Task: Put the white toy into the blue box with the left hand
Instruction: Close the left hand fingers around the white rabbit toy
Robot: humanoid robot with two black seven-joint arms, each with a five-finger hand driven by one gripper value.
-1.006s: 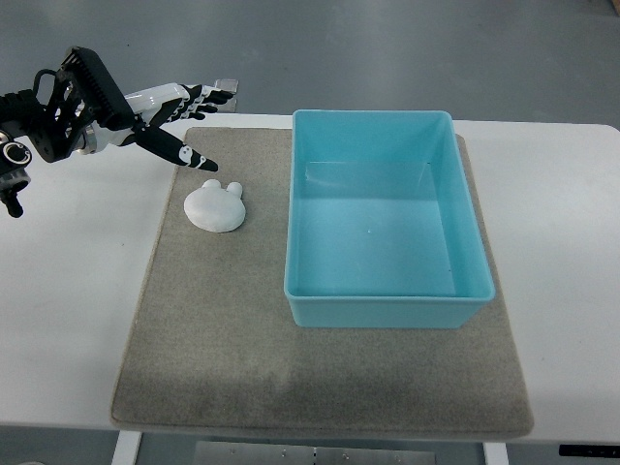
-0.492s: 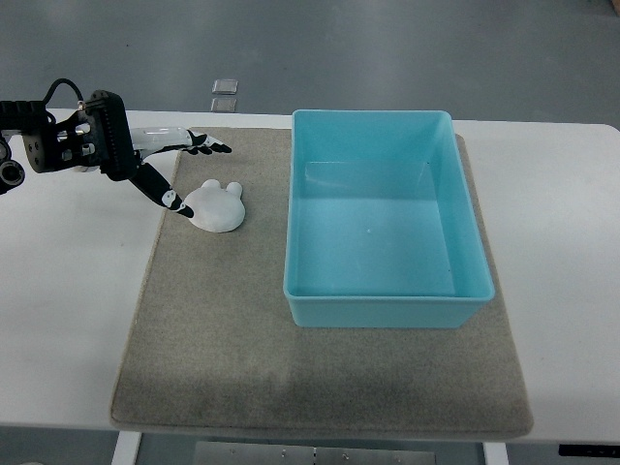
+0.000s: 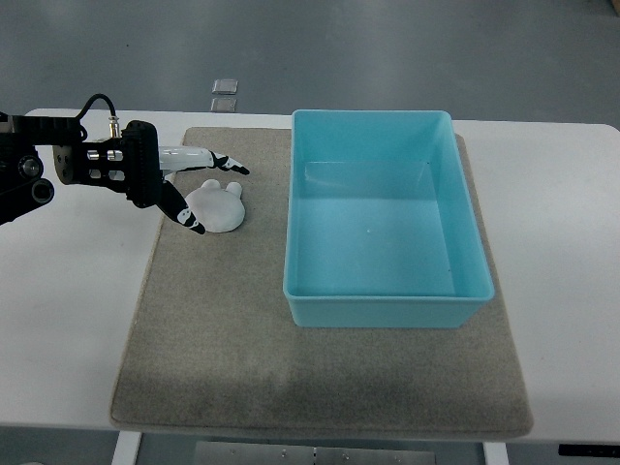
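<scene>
The white toy (image 3: 219, 206), a flat bunny-shaped piece with two small ears, lies on the grey mat (image 3: 232, 339) left of the blue box (image 3: 386, 229). The box is open-topped and empty. My left hand (image 3: 207, 192) comes in from the left edge with its fingers spread around the toy: the upper fingers (image 3: 225, 162) reach over the far side of the toy and the thumb lies at its near left side. The fingers are not closed on it.
The white table (image 3: 562, 242) carries the mat and box. Two small clear squares (image 3: 223, 94) lie on the floor beyond the table's far edge. Bare mat lies in front of the toy and box.
My left hand has moved right and down toward the toy. It now straddles the toy with spread fingers. The toy and box have not moved.
</scene>
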